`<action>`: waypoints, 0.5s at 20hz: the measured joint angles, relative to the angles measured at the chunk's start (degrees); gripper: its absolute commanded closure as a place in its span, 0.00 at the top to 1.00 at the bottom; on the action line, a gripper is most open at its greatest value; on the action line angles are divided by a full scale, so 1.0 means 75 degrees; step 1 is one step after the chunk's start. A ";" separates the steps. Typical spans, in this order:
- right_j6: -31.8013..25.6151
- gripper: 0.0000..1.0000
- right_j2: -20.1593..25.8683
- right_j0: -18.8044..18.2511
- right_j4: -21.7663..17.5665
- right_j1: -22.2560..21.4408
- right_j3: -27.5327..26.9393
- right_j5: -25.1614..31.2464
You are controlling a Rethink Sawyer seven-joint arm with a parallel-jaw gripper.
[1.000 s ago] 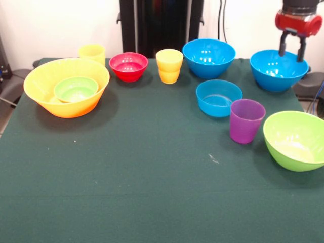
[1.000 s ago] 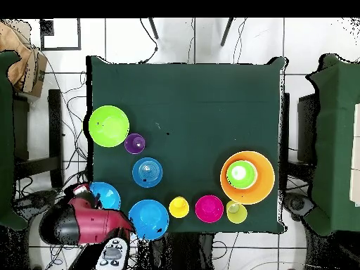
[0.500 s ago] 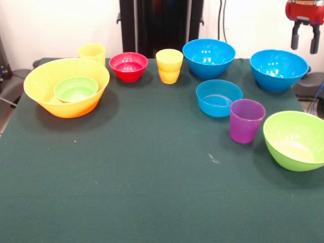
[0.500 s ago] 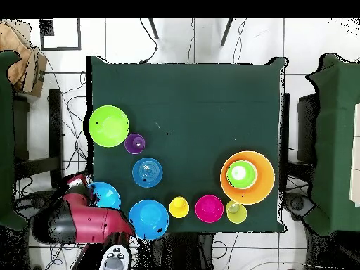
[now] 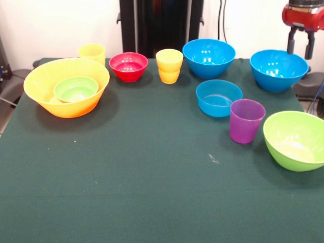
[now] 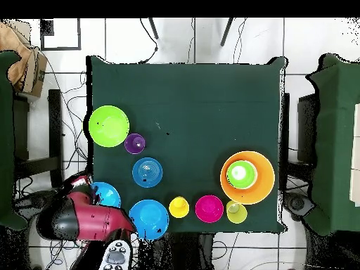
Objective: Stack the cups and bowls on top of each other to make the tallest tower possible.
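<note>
Our gripper (image 5: 299, 44) hangs with its fingers spread and empty, above the right rim of the large blue bowl (image 5: 278, 69), which lies at about seven o'clock below it. The tower (image 5: 67, 87), orange-yellow bowl holding a small green one, sits well apart at nine o'clock.

Red and black arm raised at the table corner, gripper (image 5: 299, 42) pointing down, fingers (image 5: 291, 40) apart

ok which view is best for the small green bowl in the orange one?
Overhead view: the small green bowl shows its whole round rim, centred inside the orange-yellow bowl. In the front view the orange bowl's near wall hides the green bowl's base.
</note>
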 measured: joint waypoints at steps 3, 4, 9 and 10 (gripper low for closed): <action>0.0000 1.00 -0.0034 0.0048 0.0110 0.0276 -0.0088 0.0000; 0.0000 1.00 -0.0044 0.0058 0.0121 0.0307 -0.0102 -0.0001; 0.0000 1.00 -0.0202 0.0258 0.0288 0.0681 -0.0328 -0.0002; 0.0000 1.00 -0.0224 0.0289 0.0310 0.0702 -0.0349 -0.0001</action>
